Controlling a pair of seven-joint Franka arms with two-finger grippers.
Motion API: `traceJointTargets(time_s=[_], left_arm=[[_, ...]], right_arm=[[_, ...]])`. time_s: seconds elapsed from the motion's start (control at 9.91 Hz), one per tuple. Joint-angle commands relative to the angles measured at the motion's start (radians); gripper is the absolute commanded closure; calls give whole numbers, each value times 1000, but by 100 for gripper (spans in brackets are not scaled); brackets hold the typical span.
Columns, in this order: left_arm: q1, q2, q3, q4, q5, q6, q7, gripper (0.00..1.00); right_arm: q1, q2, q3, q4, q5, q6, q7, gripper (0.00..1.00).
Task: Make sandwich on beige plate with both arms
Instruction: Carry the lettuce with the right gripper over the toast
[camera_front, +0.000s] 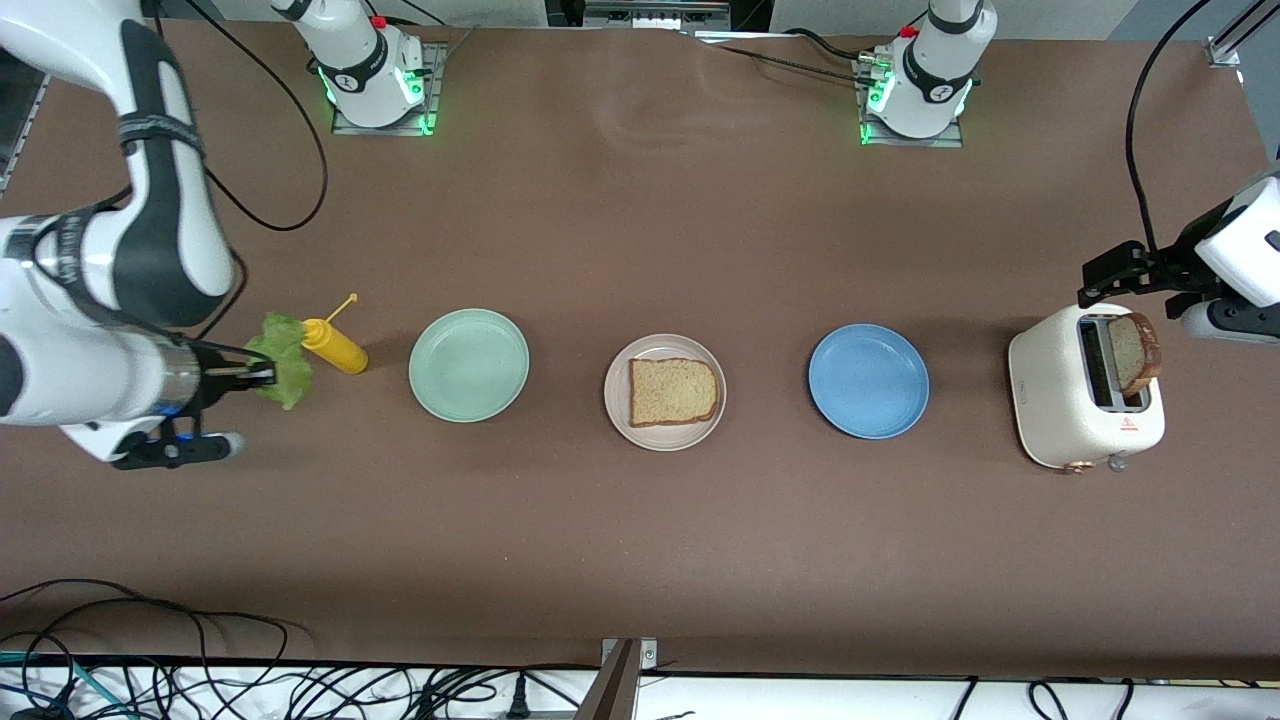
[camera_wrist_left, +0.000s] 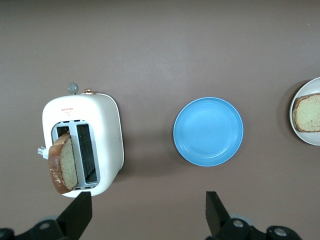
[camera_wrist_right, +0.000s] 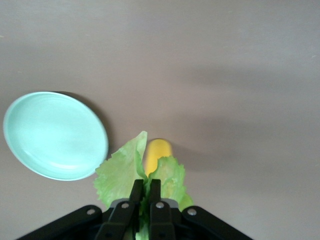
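A brown table covering (camera_front: 640, 220) carries three plates in a row. The round pale beige plate (camera_front: 665, 392) sits in the middle and bears one square slice of speckled tan bread (camera_front: 673, 391). The round blue plate (camera_front: 868, 381) lies toward the left arm's end, the round mint-green plate (camera_front: 468, 364) toward the right arm's end. A yellow squeeze bottle (camera_front: 335, 344) lies beside the mint-green plate. A white two-slot toaster (camera_front: 1085, 400) stands beside the blue plate, a second bread slice (camera_front: 1135, 353) protruding from one slot. The right gripper (camera_wrist_right: 145, 200) is pinched narrow on a ruffled green lettuce leaf (camera_front: 283, 360) above the table beside the bottle. The left gripper (camera_wrist_left: 148, 210) hangs spread wide above the toaster, holding nothing.
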Motion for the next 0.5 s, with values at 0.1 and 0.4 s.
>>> traceJointTargets(time_s=[0.1,0.4], left_arm=[[2,8,-5,8,32,-13,2,0],[2,10,-5,7,32,-13,2,0]], right_arm=[[139,23,-2,18,111,39,337,91],[257,84,-2,11,224,234,639,91]])
